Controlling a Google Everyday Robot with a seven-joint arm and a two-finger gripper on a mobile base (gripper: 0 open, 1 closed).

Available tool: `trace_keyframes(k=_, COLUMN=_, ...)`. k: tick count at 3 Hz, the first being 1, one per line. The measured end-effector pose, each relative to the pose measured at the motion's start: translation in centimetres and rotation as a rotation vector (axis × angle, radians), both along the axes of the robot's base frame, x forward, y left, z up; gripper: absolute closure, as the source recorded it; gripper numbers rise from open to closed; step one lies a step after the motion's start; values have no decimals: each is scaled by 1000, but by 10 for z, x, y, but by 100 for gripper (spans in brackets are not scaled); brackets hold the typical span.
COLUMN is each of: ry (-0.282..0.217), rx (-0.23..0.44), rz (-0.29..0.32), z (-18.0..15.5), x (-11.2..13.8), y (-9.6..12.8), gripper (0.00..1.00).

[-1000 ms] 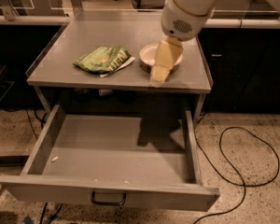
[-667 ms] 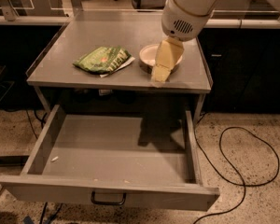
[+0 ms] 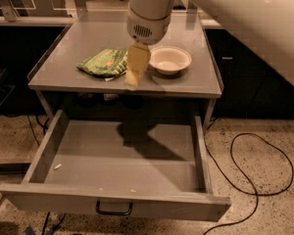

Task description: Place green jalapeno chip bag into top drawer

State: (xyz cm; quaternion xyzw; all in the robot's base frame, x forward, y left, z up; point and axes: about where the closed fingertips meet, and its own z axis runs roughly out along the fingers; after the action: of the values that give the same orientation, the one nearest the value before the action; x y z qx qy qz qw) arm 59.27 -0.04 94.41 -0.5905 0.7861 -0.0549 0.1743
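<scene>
The green jalapeno chip bag [image 3: 103, 62] lies flat on the grey tabletop [image 3: 63, 77], left of centre near the front edge. My gripper [image 3: 134, 72] hangs from the white arm just right of the bag, between it and the cream bowl [image 3: 169, 59], close above the tabletop's front edge and holding nothing that I can see. The top drawer [image 3: 63, 197] is pulled fully open below the table. Its dark loop handle [image 3: 114, 208] sits on the front panel. Its floor holds only a few small crumbs.
A black cable [image 3: 264, 170] loops on the speckled floor to the right of the drawer. Dark cabinets stand on both sides of the table. The white arm fills the upper right of the view. Table legs flank the drawer.
My gripper has moved left, from over the bowl to the gap between the bowl and the bag. The bag, bowl and drawer have not moved.
</scene>
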Motion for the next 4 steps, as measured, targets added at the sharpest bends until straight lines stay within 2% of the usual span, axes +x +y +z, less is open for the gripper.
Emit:
trace_keyframes(k=1, ry=0, rx=0, rz=2, z=-1, x=1, y=3, gripper=0)
trace_keyframes(k=2, ry=7, rx=70, rz=28, z=-2, x=13, y=14, gripper=0)
trace_keyframes(k=3, ry=62, rx=153, rz=112, z=-14, x=69, y=64, gripper=0)
trace_keyframes(k=4, ry=56, rx=162, rz=111, z=-12, x=73, y=66, gripper=0)
